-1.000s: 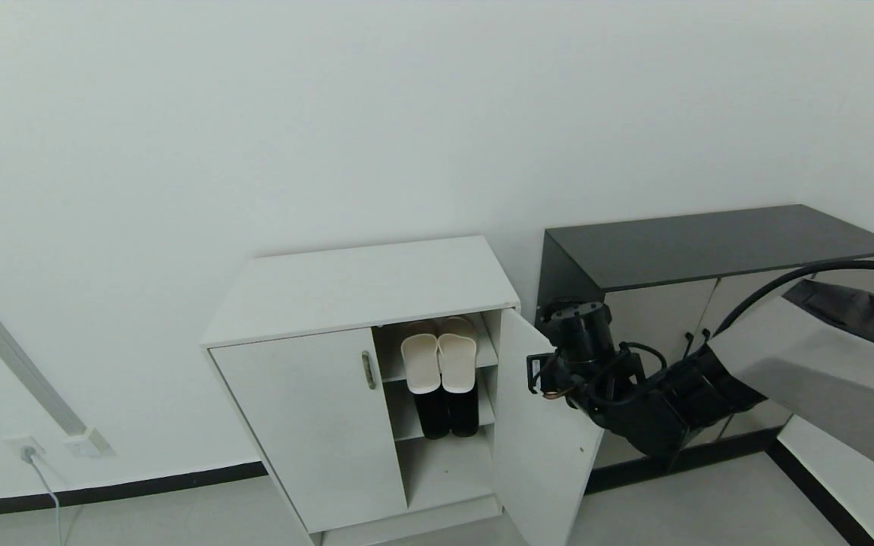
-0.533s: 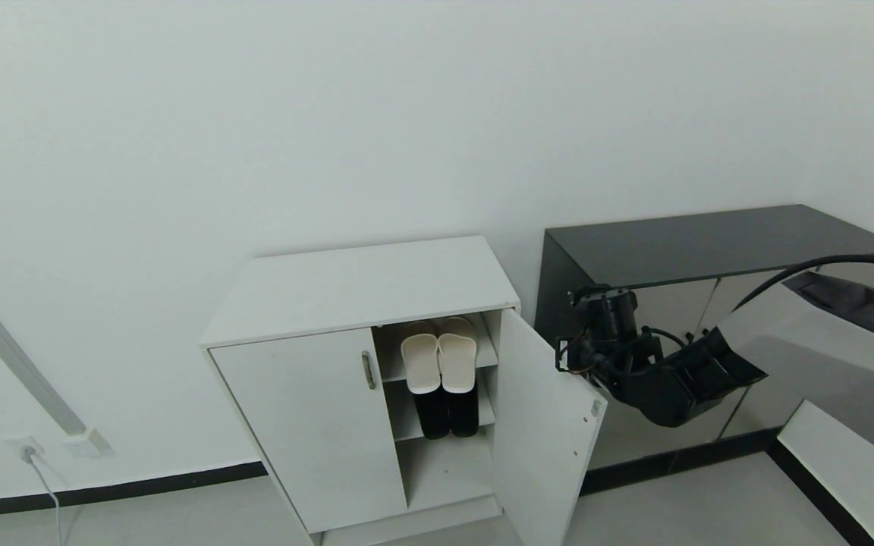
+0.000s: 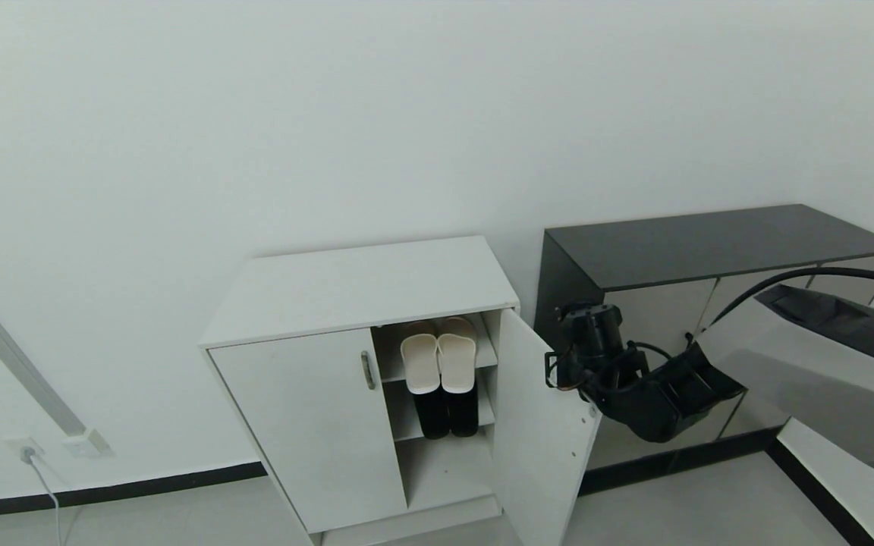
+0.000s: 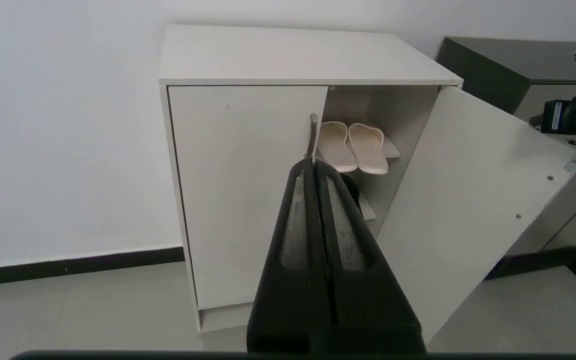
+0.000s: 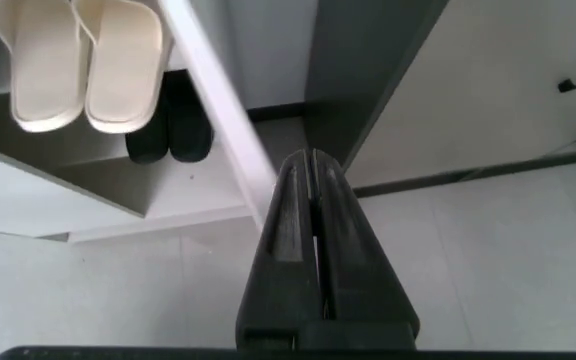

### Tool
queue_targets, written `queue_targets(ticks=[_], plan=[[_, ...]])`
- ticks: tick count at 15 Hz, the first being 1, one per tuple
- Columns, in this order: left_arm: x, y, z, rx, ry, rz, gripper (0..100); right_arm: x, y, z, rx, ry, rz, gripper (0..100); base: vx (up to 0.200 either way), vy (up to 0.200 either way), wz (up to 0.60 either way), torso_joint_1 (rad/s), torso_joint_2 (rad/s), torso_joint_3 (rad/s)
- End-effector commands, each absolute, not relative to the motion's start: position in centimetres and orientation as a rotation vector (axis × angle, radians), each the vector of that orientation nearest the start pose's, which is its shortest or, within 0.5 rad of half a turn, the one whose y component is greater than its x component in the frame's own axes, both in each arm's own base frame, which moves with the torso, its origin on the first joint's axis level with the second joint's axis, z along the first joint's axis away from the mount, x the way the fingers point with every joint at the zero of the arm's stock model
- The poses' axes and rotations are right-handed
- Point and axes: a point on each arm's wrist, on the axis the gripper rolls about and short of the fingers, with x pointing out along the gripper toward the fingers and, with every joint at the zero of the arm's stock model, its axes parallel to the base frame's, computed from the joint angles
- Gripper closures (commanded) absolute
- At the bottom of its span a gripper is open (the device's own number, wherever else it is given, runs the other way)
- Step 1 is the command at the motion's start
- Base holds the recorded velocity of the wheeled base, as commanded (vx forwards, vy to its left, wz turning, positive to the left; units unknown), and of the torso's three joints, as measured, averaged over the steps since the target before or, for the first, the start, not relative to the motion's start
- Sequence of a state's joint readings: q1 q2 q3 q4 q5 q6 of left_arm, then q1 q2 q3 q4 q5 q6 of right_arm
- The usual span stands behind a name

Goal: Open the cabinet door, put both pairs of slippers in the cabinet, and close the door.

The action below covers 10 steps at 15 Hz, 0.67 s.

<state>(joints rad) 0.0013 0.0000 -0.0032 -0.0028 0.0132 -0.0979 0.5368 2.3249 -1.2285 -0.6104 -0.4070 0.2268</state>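
The head camera looks down on the white cabinet (image 3: 353, 288) from well back; the left wrist camera faces its front, the right sits close. All share the cream slippers (image 3: 438, 362).

A long, low cupboard (image 3: 718, 244) stands against the white wall (image 3: 346, 114). Its top is dark grey and flat, and its side is dark too. Its front doors (image 3: 657, 307) are a lighter grey. Far over on the left, a white socket (image 3: 25, 449) sits low on the wall, and a thin wire (image 3: 50, 504) hangs down from it. A grey strip (image 3: 8, 353) runs slantwise down the wall and ends at a little box (image 3: 89, 442) just beside the socket. A black band (image 3: 118, 487) runs along the bottom of the wall. The floor (image 3: 702, 500) is pale grey.
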Motion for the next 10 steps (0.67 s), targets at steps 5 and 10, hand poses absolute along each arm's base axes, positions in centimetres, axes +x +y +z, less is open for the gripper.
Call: queue_targets(ticks=[5,10], plan=[[-2.3,0.0,7.7,-0.098,-0.005,0.015,100,33.8,25.2,7.0,0.009,0.414,0.205,100,0.0,0.0,0.0,0.0,0.0,0.0],[-2.3,0.0,7.7,-0.098,-0.005,0.015,100,33.1,24.7,6.8,-0.033,0.392,0.24,100,0.0,0.0,0.0,0.0,0.0,0.0]])
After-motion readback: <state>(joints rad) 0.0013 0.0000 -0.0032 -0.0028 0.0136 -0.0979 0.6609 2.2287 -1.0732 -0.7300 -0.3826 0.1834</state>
